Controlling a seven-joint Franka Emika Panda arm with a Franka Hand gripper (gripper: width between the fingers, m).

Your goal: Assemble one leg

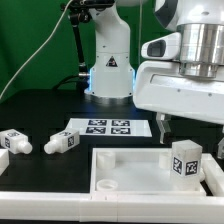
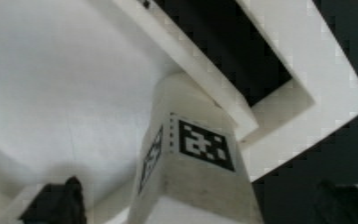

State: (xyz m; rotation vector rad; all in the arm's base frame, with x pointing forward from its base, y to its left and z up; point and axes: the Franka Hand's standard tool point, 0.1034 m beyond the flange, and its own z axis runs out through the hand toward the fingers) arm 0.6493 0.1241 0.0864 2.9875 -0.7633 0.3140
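A white leg (image 1: 186, 162) with black-and-white tags stands upright on the large white panel (image 1: 125, 172), near the exterior view's right. My gripper (image 1: 192, 146) hangs over it, open, with one dark finger on each side of the leg and a gap on both sides. In the wrist view the leg (image 2: 197, 150) rises between the two dark fingertips (image 2: 55, 203), and the gripper (image 2: 197, 208) does not touch it. The panel's raised rim (image 2: 291, 95) runs behind the leg. Two more legs (image 1: 15, 142) (image 1: 62, 143) lie on the black table at the exterior view's left.
The marker board (image 1: 108, 126) lies flat on the table behind the panel. The robot's base (image 1: 108, 70) stands at the back centre, with a white cable at the exterior view's left. The panel's near rim (image 1: 60, 195) runs along the front.
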